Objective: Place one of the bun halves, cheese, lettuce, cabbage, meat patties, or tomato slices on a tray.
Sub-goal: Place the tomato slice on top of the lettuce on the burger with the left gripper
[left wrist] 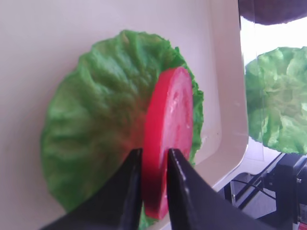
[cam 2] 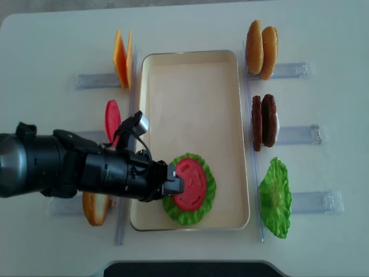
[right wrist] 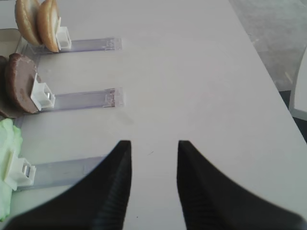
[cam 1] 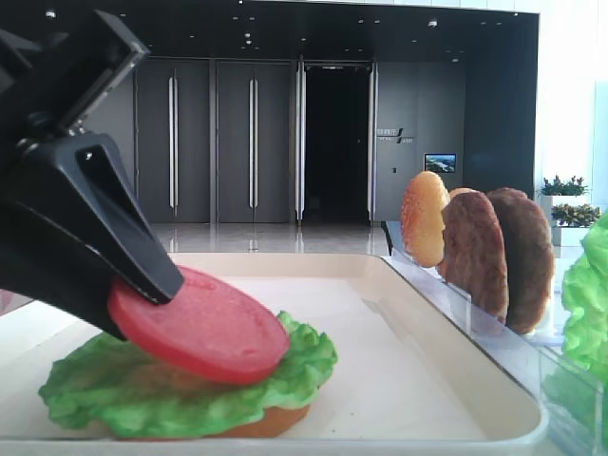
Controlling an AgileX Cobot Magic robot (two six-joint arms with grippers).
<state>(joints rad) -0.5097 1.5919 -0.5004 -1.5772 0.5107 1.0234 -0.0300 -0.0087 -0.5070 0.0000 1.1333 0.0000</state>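
A cream-white tray point(cam 2: 190, 98) lies in the middle of the table. At its near end a green lettuce point(cam 2: 209, 199) leaf covers a bun half point(cam 1: 275, 420). A red tomato slice point(cam 2: 190, 183) rests tilted on the lettuce point(cam 1: 142, 389). My left gripper point(cam 2: 176, 183) reaches in from the left, opening at the slice's edge. In the left wrist view both black fingers flank the tomato slice point(left wrist: 170, 129) over the lettuce point(left wrist: 96, 129). My right gripper point(right wrist: 153, 148) hangs open over bare table, holding nothing.
Clear racks flank the tray. On the right stand bun halves point(cam 2: 261, 49), meat patties point(cam 2: 264, 121) and a lettuce leaf point(cam 2: 275, 197). On the left are cheese point(cam 2: 122, 57), another tomato slice point(cam 2: 112, 118) and a bun half point(cam 2: 95, 208).
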